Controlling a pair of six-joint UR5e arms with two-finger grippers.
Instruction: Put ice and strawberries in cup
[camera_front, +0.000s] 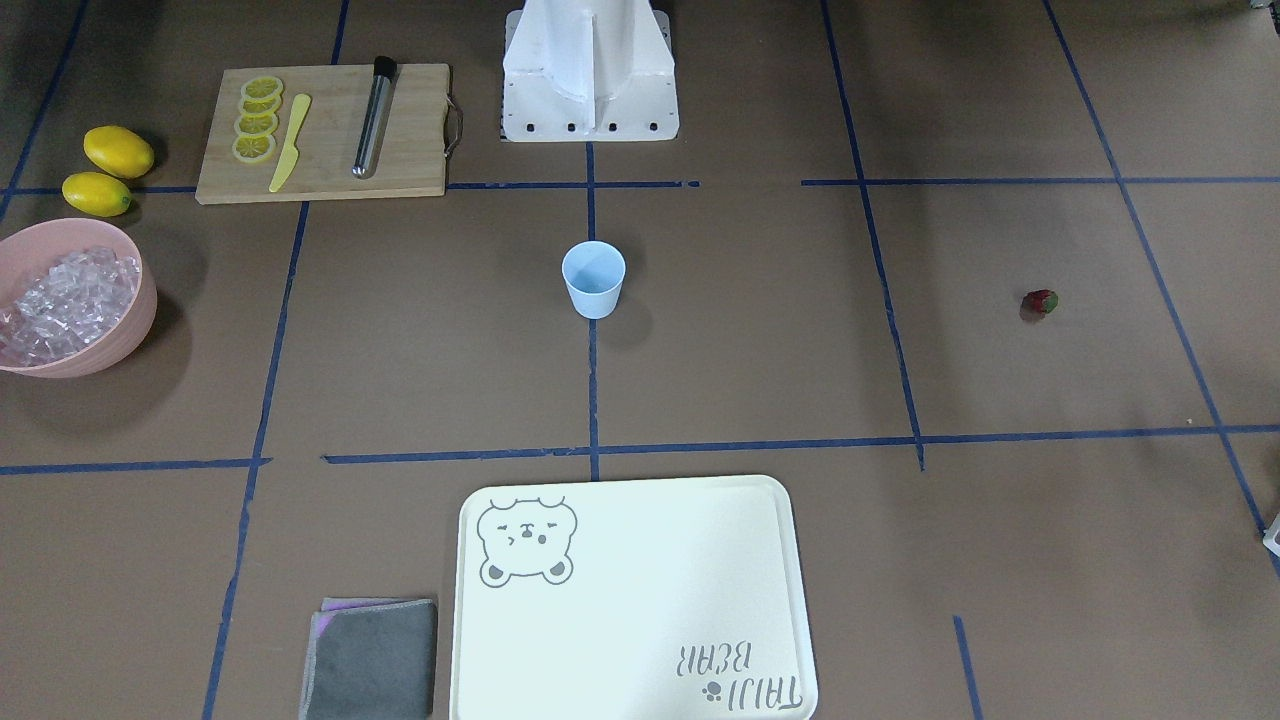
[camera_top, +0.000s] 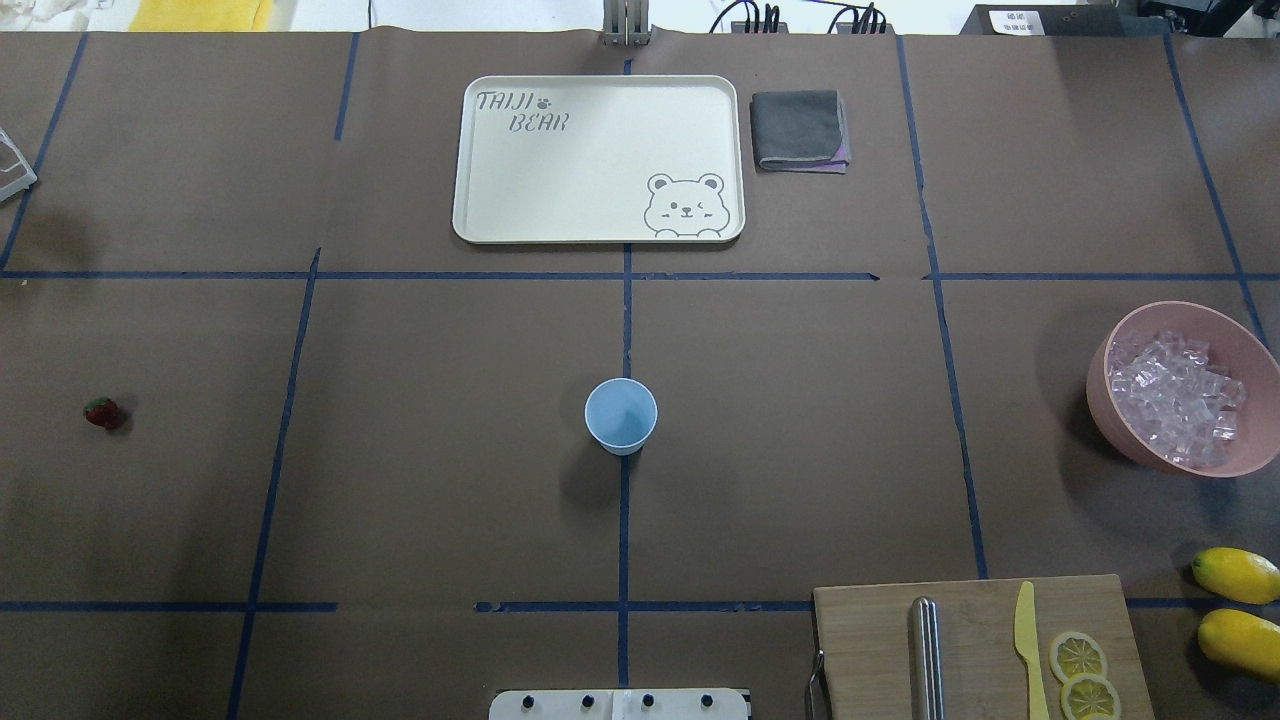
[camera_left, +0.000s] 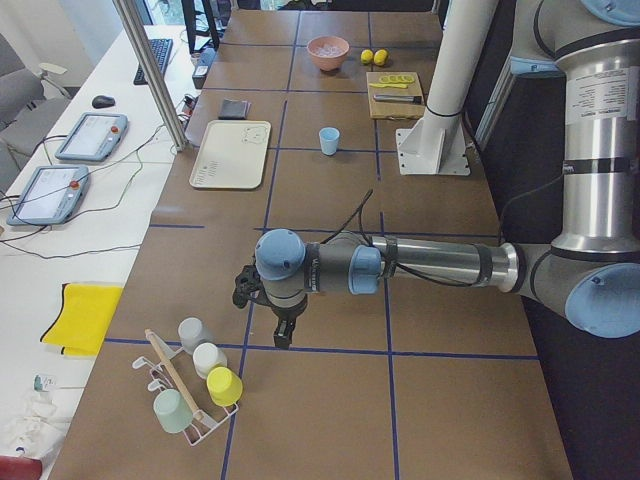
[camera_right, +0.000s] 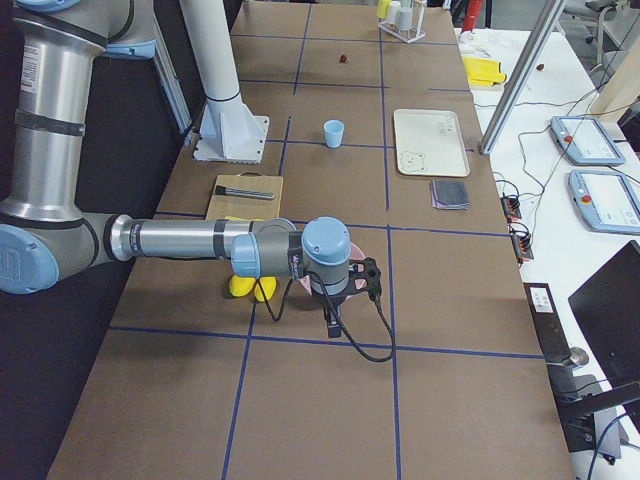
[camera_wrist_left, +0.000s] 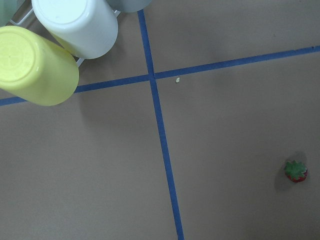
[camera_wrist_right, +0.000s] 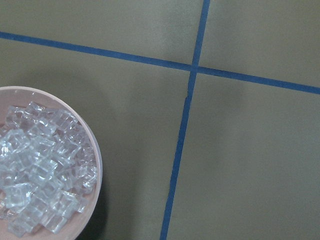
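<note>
The pale blue cup (camera_front: 594, 280) stands upright and empty at the table's middle, also in the overhead view (camera_top: 621, 415). The ice (camera_top: 1175, 395) fills a pink bowl (camera_top: 1112, 425) on my right side and shows in the right wrist view (camera_wrist_right: 40, 170). The strawberry (camera_top: 103, 413) lies alone on my left side and shows in the left wrist view (camera_wrist_left: 296, 171). My left gripper (camera_left: 285, 335) hangs near a cup rack, off the strawberry. My right gripper (camera_right: 330, 325) hangs just beyond the bowl. Both are open.
A cutting board (camera_top: 975, 640) holds lemon slices, a yellow knife and a metal tube; two lemons (camera_top: 1238, 605) lie beside it. A bear tray (camera_top: 600, 160) and a grey cloth (camera_top: 800, 130) lie at the far edge. A rack of upturned cups (camera_wrist_left: 45, 45) stands at the left end.
</note>
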